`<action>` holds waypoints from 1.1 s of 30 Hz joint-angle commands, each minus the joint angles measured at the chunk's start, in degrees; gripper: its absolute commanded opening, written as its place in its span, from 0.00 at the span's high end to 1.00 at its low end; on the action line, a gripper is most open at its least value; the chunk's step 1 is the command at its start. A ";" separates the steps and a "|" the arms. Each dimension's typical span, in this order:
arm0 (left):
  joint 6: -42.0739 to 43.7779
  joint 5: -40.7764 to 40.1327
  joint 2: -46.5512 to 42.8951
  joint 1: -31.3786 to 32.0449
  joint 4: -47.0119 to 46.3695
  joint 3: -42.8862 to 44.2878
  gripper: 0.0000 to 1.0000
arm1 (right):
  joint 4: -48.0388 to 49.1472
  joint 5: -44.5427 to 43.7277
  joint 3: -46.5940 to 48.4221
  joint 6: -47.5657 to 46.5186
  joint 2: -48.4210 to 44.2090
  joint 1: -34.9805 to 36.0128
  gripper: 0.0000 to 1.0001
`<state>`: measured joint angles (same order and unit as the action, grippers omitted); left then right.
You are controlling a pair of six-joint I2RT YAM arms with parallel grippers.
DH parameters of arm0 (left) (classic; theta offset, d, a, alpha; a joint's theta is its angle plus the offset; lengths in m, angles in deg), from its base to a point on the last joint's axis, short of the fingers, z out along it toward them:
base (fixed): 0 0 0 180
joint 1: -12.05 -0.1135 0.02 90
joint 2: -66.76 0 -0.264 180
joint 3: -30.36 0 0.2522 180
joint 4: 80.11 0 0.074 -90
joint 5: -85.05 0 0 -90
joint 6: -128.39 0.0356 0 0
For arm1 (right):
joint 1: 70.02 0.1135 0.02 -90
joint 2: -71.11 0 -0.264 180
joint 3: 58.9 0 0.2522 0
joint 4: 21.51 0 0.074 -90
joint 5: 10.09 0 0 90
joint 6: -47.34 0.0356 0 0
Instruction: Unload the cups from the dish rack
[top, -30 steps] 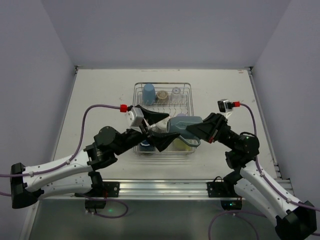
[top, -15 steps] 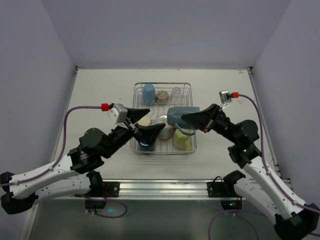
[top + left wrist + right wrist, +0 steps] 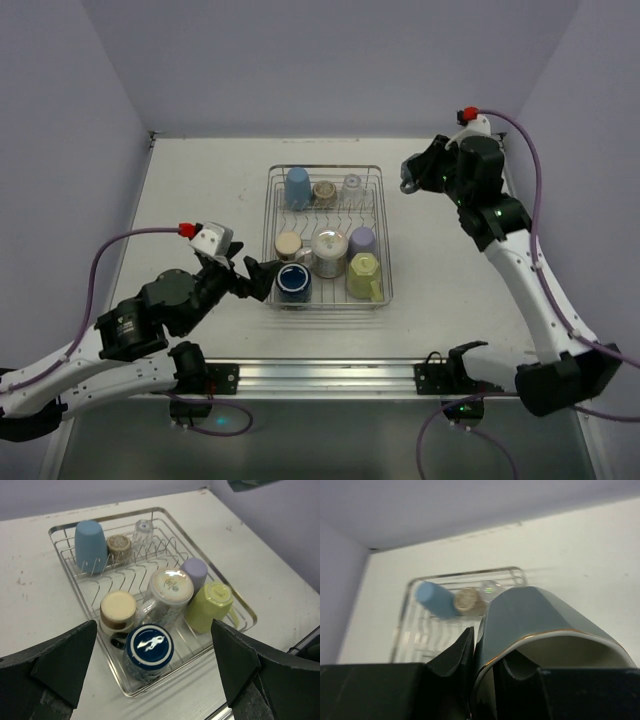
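Atop the dark blue cup, an unreadable white mark

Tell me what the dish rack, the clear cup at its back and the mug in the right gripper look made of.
Dish rack: thin shiny silver wire, likely plated steel. Clear cup: see-through with glints, glass or plastic, unclear. Grey-teal mug: opaque, glossy, gilt-looking rim line, probably glazed ceramic.

Nine cups, one dish rack
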<state>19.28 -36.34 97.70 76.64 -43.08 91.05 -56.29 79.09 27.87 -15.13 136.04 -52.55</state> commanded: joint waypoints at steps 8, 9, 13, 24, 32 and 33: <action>0.92 2.21 1.22 0.09 8.29 -1.15 0.00 | -12.91 -10.51 17.59 -13.29 31.47 -5.43 1.00; 1.01 3.70 1.40 0.00 7.68 -1.32 0.00 | -13.08 -10.95 19.26 -13.64 33.32 -5.78 1.00; 1.27 5.73 2.10 0.00 4.07 -4.84 0.00 | -13.79 -10.26 22.78 -14.78 40.44 -6.58 1.00; 1.62 6.96 4.48 -0.96 4.16 -5.37 0.00 | -12.73 -4.19 27.01 -14.87 51.53 -9.47 1.00; 1.80 8.11 6.94 -2.20 3.72 -4.84 0.00 | -13.61 -5.24 26.30 -15.14 52.06 -10.00 0.91; 1.63 8.11 7.20 -2.20 3.72 -4.49 0.00 | -13.96 -5.33 26.56 -15.05 51.88 -10.18 0.86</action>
<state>19.56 -29.28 104.22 74.87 -37.25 85.70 -70.69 73.65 51.61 -28.83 190.00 -62.36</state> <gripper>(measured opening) 0.997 0.208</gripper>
